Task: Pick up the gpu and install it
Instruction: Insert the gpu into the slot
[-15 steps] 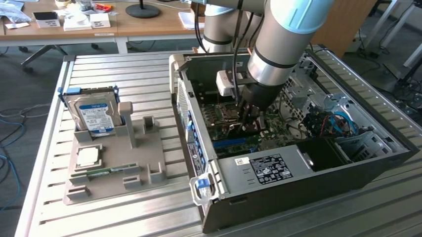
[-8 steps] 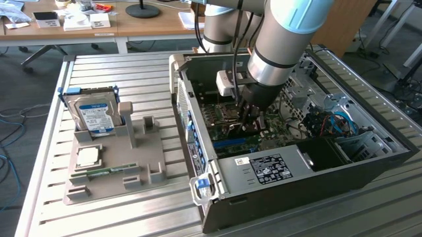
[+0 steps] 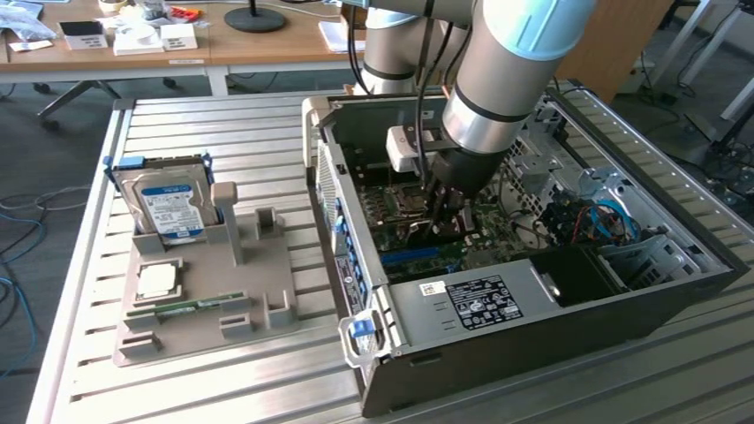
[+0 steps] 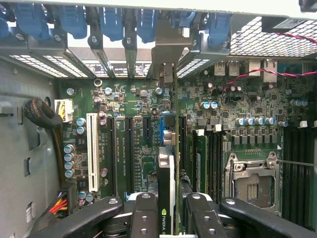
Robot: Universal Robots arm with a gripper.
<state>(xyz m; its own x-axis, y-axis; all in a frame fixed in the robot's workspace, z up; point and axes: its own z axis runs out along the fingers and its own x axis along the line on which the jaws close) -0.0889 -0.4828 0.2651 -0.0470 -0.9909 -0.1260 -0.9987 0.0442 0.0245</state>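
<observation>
Gpu (image 4: 166, 188) edge-on inside the computer case (image 3: 518, 353), gripper (image 4: 171, 218) clamped on it.
Card upright over the motherboard (image 4: 129, 99) slots; its near end is cut off and its slot edge hidden, so seating is unclear. Two black fingers (image 4: 143, 213). Grey tray (image 3: 265, 283): one hard drive (image 3: 175, 203), one memory stick (image 3: 189, 306).

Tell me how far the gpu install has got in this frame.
Done: the thin green gpu card with silver end bracket is picked up and inside the open black computer case. In hand: the gripper is shut on it, edge-on over the green motherboard, bracket toward the rear slots. Left: seating; whether it is in its slot cannot be told.
</observation>
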